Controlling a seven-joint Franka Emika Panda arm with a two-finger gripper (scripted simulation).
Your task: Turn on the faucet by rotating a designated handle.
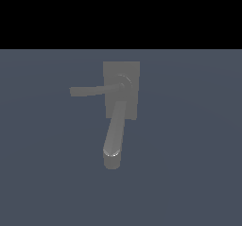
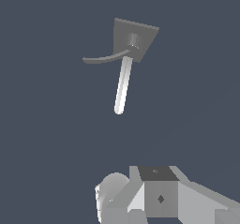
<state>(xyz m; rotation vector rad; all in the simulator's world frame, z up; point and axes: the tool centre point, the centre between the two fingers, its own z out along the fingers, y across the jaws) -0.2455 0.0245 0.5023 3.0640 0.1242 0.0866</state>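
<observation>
Faucet [image 1: 121, 90] and my gripper [image 2: 159, 197] at an early stage of the task. The fixture lies on the grey floor [image 1: 189, 163], its flat base plate [image 1: 132, 69] carrying a small round hub [image 1: 124, 82]; from the hub the thin curved handle [image 1: 90, 91] runs out toward the exterior view's left, while the thick rounded spout [image 1: 115, 135] reaches toward the camera. In the wrist view only the body of my hand shows at the frame's edge; the fingertips are out of sight, so I cannot tell whether the jaws stand apart or closed. The faucet sits well ahead of my hand, clearly apart from it, with nothing touching the handle. The exterior view shows no part of my arm. I judge that no rotation has begun: approach, contact with the lever and the turn itself all remain.
</observation>
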